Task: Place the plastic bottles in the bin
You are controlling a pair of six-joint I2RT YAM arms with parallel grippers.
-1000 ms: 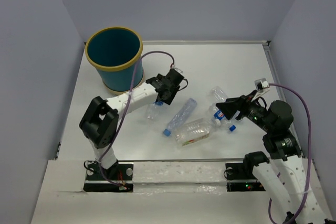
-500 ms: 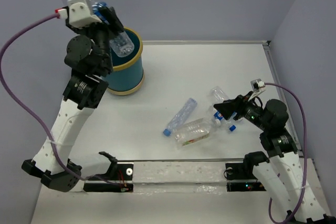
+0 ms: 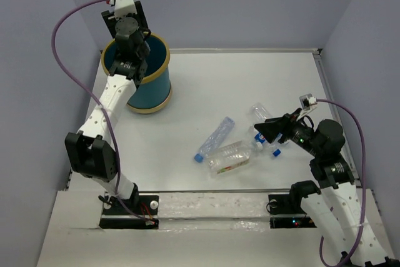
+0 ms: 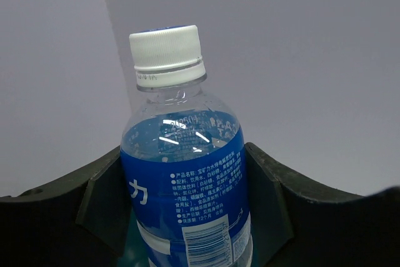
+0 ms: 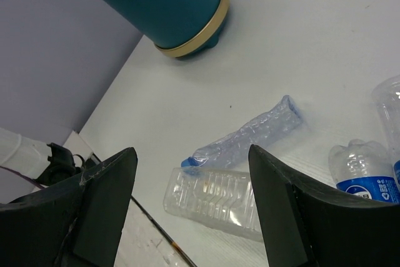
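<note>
Left end effector is clenched on a small clear plastic bottle with a blue label and white cap, raised by the round teal bin with a yellow rim at the far left of the white desk. Right end effector hangs released and empty-fingered just above the other clear plastic bottles, which lie on the near right of the desk.

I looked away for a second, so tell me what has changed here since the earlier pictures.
The left gripper was down at a blue-labelled bottle on the table. It has lifted that bottle up and back to the left, and now holds it over the bin. The right gripper, open beside the other bottles, barely moved. Those bottles and the bin stayed put.
</note>
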